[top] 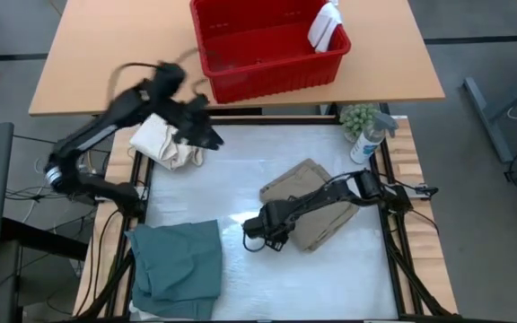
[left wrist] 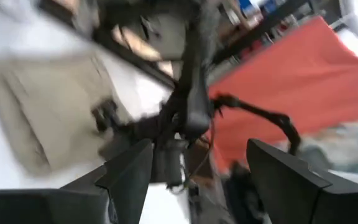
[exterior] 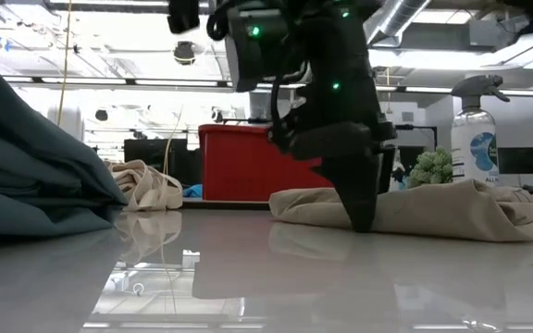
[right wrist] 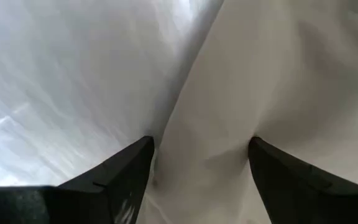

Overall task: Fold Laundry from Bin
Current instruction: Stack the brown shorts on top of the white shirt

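The tan trousers (top: 317,211) lie folded on the white table top, right of centre. My right gripper (top: 263,229) points down at their left edge, open; in the right wrist view one finger stands over bare table and the other over the cloth (right wrist: 272,81). The teal garment (top: 178,265) lies folded at the near left. A small white cloth (top: 326,27) hangs over the right rim of the red bin (top: 267,45), which stands on the wooden table beyond. My left gripper (top: 206,135) is raised at the far left, open and empty. My right gripper comes at the trousers' left edge (right wrist: 191,124) from above, fingers pointing down, one on each side of that edge. In the low view a fingertip (exterior: 364,217) reaches table level at the cloth. Whether the fingers touch the cloth I cannot tell.
A cream bundled cloth (top: 164,142) lies at the far left under the left arm. A spray bottle (top: 371,139) and a small green plant (top: 359,117) stand at the far right corner. A black frame borders the white table top (top: 240,179).
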